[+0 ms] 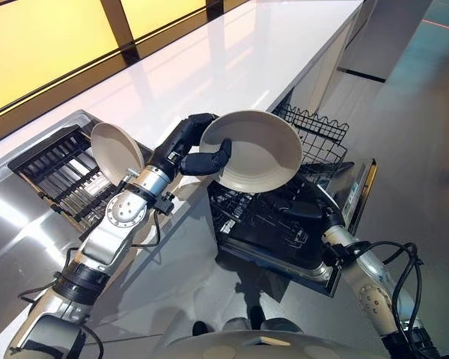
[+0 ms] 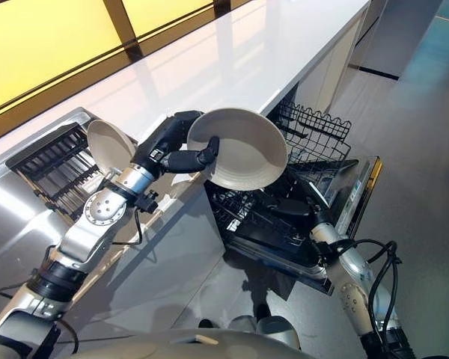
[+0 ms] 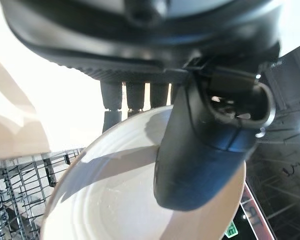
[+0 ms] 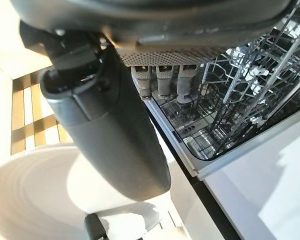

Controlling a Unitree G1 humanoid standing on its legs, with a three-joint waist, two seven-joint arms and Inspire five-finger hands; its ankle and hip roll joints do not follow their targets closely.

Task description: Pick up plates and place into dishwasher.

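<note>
Above the dishwasher — left eye view:
Plate [image 1: 256,152]: cream, tilted, held in the air over the open dishwasher [image 1: 284,217], its hollow facing the camera.
Left hand [image 1: 198,153]: clamped on the plate's rim, thumb across the front, fingers behind.
Second plate [image 1: 116,152]: on edge in the drying rack [image 1: 60,176], well to the left of the dishwasher.
Counter [image 1: 232,63]: white, running back from the dishwasher's left side.
Right hand [image 1: 307,212]: dark, low over the dishwasher's lower rack; fingers too dim to read — cannot tell.

Right eye view:
Upper rack [image 2: 314,134]: black wire, behind the plate, at the dishwasher's far end.
Door [image 2: 355,198]: folded down, to the right of the racks.

Left wrist view:
Thumb [image 3: 205,150]: lying over the plate's inner face.
Fingers [image 3: 135,97]: in a row beyond the plate's rim, curled over its back.
Rack wires: beside the plate's edge, lower down.

Right wrist view:
Right hand's fingers [image 4: 162,80]: in a row over the wire rack, holding nothing; they are spread open.
Plate: its pale ribbed face shows beside the right thumb [image 4: 107,135], apart from it.
</note>
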